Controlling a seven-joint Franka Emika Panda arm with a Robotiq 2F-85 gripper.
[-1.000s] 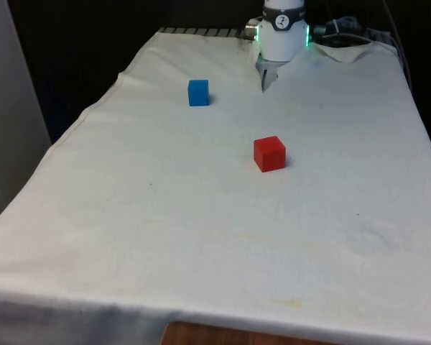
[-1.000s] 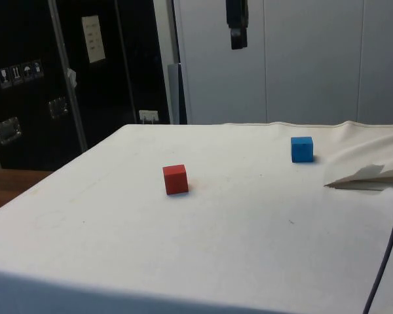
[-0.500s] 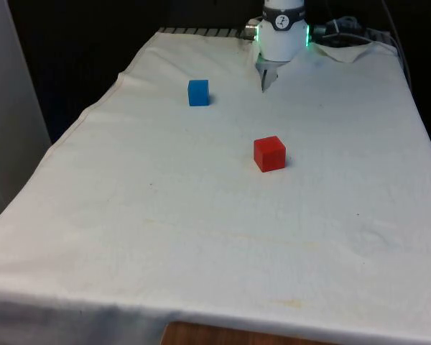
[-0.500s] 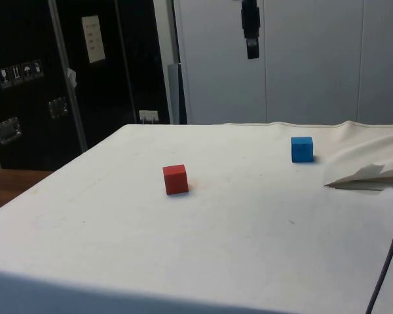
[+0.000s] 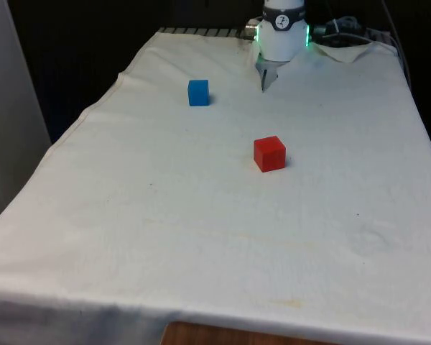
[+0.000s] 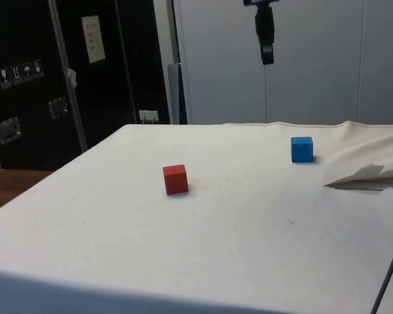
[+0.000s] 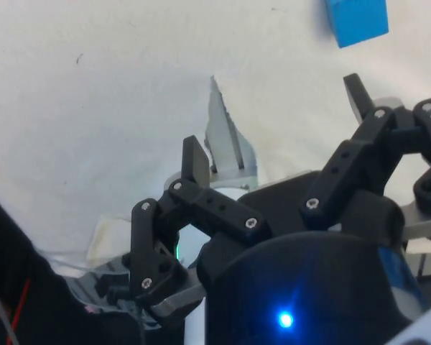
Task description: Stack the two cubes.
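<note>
A red cube [image 5: 269, 153] [image 6: 175, 179] sits on the white cloth near the table's middle. A blue cube [image 5: 198, 93] [image 6: 302, 149] [image 7: 355, 20] rests farther back, towards the front view's left. In the side view my gripper [image 6: 267, 59] hangs high above the table, between the two cubes and nearer the blue one. In the wrist view the gripper [image 7: 273, 122] is open, its two fingers [image 7: 194, 157] spread wide with nothing between them, and the blue cube lies well below on the cloth.
The robot's white base [image 5: 282, 36] stands at the table's far end, with a raised fold of cloth [image 5: 266, 75] [image 6: 367, 175] in front of it. A dark cable [image 6: 390, 261] hangs at the side view's right edge.
My gripper has travelled to the side view's right and a little lower, from above the red cube's side towards the blue cube. Both cubes stay where they were.
</note>
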